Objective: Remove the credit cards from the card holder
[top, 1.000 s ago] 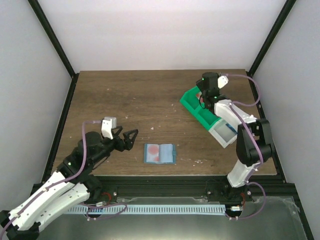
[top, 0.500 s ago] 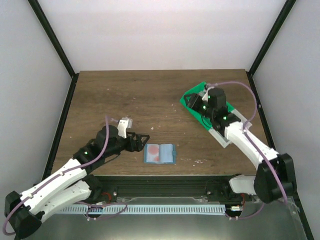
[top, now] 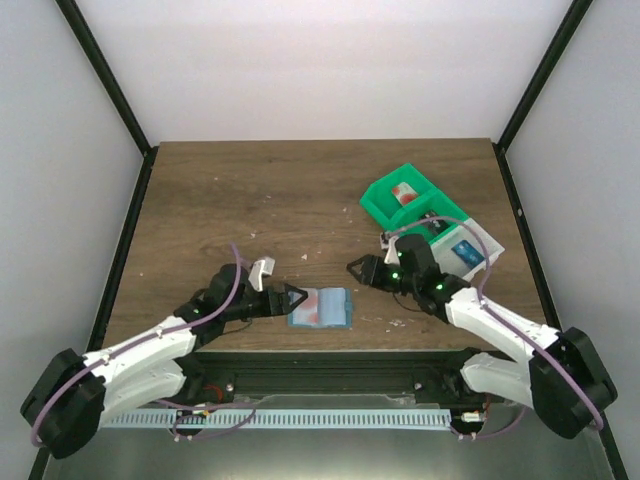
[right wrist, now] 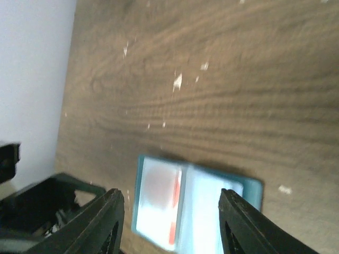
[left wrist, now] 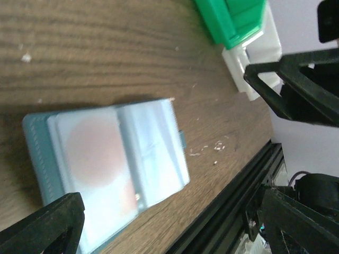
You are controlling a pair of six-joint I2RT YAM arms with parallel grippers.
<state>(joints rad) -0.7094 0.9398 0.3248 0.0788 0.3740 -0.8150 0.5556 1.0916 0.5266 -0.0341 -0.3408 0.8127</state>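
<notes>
The light-blue card holder [top: 321, 307] lies open and flat on the table near the front edge. A pinkish-red credit card [top: 308, 309] shows in its left half. My left gripper [top: 289, 300] stands open at the holder's left edge, its jaws wide apart. In the left wrist view the card holder [left wrist: 108, 166] and the credit card [left wrist: 95, 153] lie just ahead of my left gripper [left wrist: 169, 228]. My right gripper [top: 357, 270] hangs open just up and to the right of the holder. The right wrist view has the card holder [right wrist: 195, 203] between the fingers [right wrist: 95, 219] of my right gripper [right wrist: 170, 225], nothing gripped.
A green bin [top: 392, 207] with a red-and-white card in it stands at the back right. A white bin [top: 487, 247] beside it holds a blue card. The table's black front rail [top: 330, 355] runs close in front of the holder.
The right arm swung from the bins down to the holder's right side. The left gripper slid right up to the holder's left edge. The holder has not moved.
</notes>
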